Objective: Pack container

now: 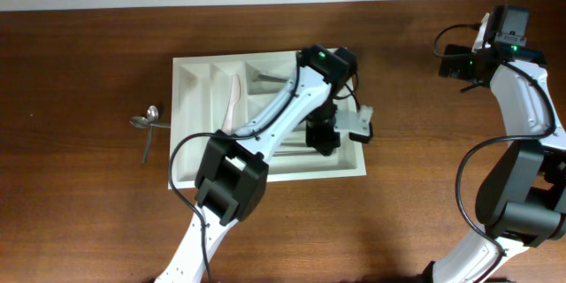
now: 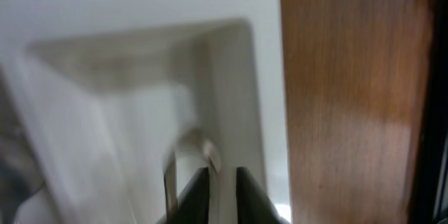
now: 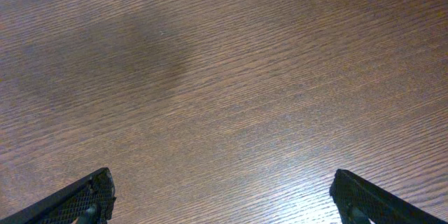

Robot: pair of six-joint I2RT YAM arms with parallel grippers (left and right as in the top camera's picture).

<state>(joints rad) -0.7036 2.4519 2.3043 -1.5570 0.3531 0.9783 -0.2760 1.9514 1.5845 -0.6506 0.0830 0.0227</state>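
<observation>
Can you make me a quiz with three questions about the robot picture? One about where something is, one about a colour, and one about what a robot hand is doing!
1. Where is the loose spoon?
A. on the table, left of the container
B. inside the container
C. on a plate

2. What colour is the container?
A. blue
B. white
C. black

3. What is the right gripper doing?
A. squeezing shut
B. holding a fork
C. standing wide open over bare table

Answers:
1. A, because the overhead view shows the spoon on the wood beside the container's left edge.
2. B, because its rim and compartments are all white.
3. C, because the right wrist view shows the two fingers far apart with only wood between them.
</observation>
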